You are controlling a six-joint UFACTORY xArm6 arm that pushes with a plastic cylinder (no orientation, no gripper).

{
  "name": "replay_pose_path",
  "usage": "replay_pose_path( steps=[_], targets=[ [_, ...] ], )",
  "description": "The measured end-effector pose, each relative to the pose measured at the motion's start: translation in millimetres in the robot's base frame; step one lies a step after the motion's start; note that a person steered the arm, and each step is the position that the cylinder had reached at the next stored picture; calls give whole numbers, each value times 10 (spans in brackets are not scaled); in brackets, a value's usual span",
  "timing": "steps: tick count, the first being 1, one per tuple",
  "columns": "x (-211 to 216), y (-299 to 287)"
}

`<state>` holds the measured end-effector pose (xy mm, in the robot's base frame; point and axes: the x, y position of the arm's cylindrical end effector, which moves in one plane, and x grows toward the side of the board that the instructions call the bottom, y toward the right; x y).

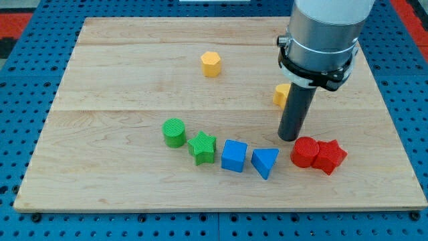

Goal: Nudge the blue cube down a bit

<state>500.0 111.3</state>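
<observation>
The blue cube (234,156) lies on the wooden board (120,100) in the lower middle of the view. A green star (202,147) sits just to its left and a blue triangle (265,162) just to its right. My tip (289,138) rests on the board up and to the right of the blue cube, above the blue triangle and left of the red blocks. It touches no block.
A green cylinder (174,132) lies left of the star. A red cylinder (305,152) and a red star (330,156) sit together at the right. A yellow hexagon (210,64) lies near the top. Another yellow block (281,95) is partly hidden behind the rod.
</observation>
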Motion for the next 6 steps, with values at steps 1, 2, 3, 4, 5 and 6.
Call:
replay_pose_path(
  steps=[1, 2, 3, 4, 5, 6],
  targets=[
    [0, -110],
    [0, -245],
    [0, -371],
    [0, -434],
    [31, -440],
    [127, -534]
  ],
)
